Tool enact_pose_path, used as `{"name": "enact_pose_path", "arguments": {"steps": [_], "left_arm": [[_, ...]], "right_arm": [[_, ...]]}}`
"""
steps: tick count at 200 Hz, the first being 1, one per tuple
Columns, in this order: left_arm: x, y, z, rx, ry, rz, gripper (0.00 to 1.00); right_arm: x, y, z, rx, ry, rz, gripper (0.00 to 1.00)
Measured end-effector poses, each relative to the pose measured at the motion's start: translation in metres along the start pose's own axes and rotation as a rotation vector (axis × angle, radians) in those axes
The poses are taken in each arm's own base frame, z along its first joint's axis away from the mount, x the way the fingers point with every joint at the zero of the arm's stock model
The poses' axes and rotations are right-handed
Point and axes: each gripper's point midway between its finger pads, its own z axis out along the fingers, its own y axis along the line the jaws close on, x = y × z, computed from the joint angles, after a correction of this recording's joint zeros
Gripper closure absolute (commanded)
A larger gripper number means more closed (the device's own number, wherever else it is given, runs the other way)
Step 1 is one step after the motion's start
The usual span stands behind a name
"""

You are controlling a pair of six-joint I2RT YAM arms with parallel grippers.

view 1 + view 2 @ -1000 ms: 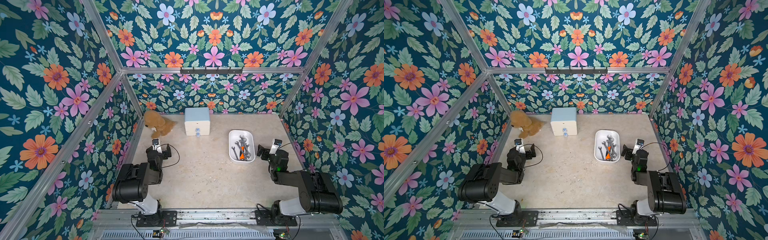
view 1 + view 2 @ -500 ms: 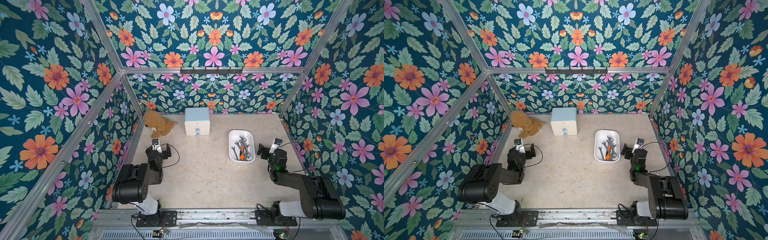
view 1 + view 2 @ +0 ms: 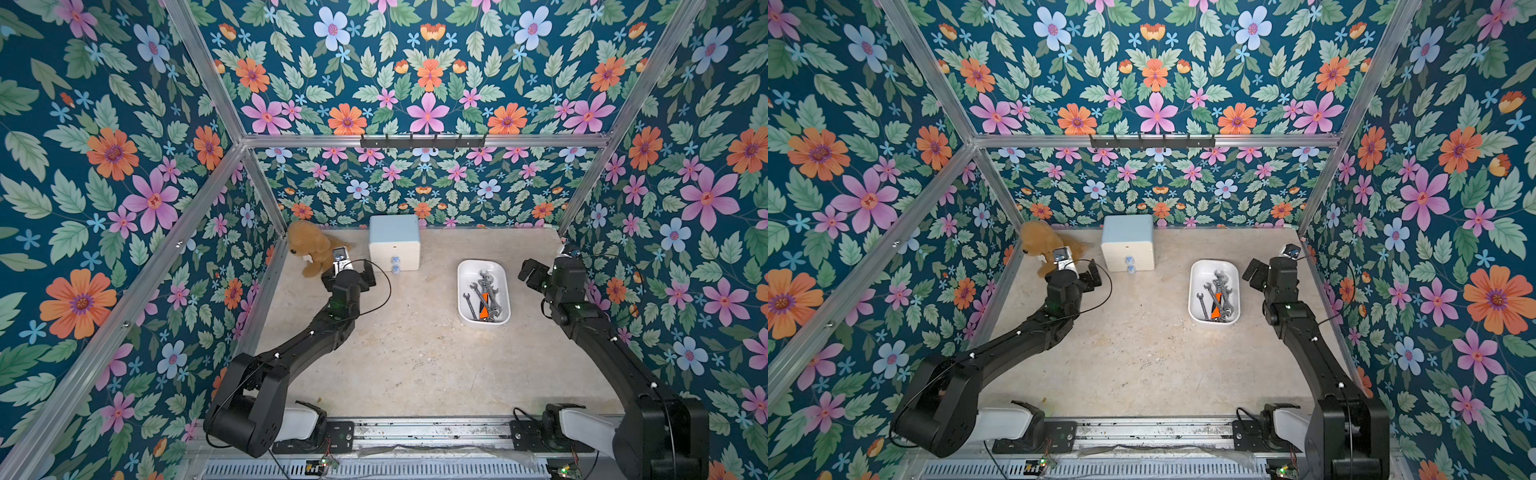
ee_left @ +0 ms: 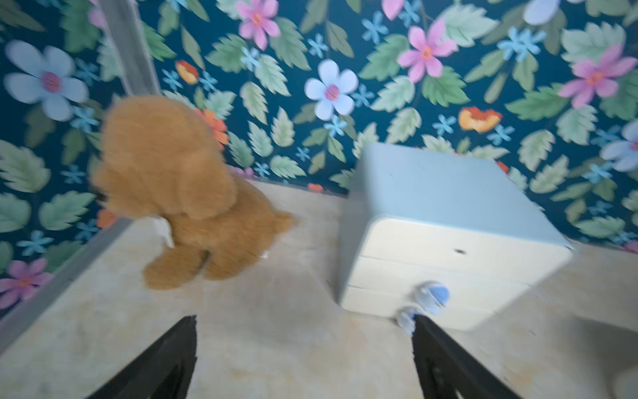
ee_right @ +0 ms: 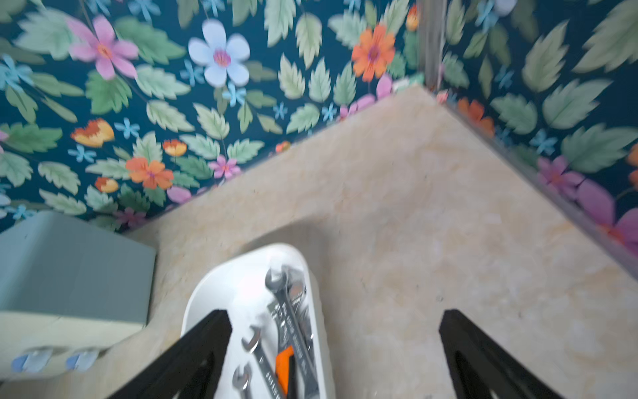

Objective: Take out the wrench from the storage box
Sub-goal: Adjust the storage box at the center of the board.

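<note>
My right gripper (image 5: 335, 319) holds its jaws wide apart, empty; my left gripper (image 4: 303, 323) likewise, by the cabinet (image 4: 448, 207). The wrench (image 5: 291, 311) looks stiff, slick, weighty steel, best pinched across its mid-shank. It lies piled with others in the storage box (image 5: 221, 286), just left of my right jaws and lower
</note>
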Motion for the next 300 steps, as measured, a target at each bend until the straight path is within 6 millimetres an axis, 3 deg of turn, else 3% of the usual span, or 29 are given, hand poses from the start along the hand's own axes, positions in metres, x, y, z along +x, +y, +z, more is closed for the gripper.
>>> {"name": "enact_pose_path", "arguments": {"steps": [21,35,49,83,98,127,163,228,300], "left_arm": [[0.016,-0.025,0.008,0.045,0.106,-0.014,0.11],[0.026,-0.042,0.016,0.078,0.174,-0.015,0.12],[0.038,-0.054,0.021,0.111,0.233,-0.021,0.14],[0.062,-0.085,0.037,0.2,0.357,-0.02,0.19],[0.07,-0.094,0.042,0.228,0.393,-0.02,0.19],[0.083,-0.103,0.046,0.263,0.444,-0.023,0.2],[0.092,-0.109,0.046,0.289,0.474,-0.032,0.2],[0.096,-0.107,0.042,0.293,0.488,-0.039,0.2],[0.106,-0.088,0.017,0.269,0.518,-0.109,0.2]], "right_arm": [[0.027,-0.019,0.021,0.025,0.182,0.076,0.13],[0.044,-0.026,0.032,0.027,0.28,0.121,0.27],[0.059,-0.02,0.042,-0.009,0.363,0.136,0.39],[0.082,-0.007,0.062,-0.077,0.481,0.159,0.5],[0.095,0.004,0.065,-0.107,0.524,0.136,0.6],[0.115,0.016,0.073,-0.137,0.592,0.116,0.81],[0.125,0.022,0.076,-0.144,0.619,0.083,0.95],[0.139,0.046,0.071,-0.152,0.624,-0.001,0.98],[0.193,0.116,0.037,-0.19,0.697,-0.141,0.98]]}}
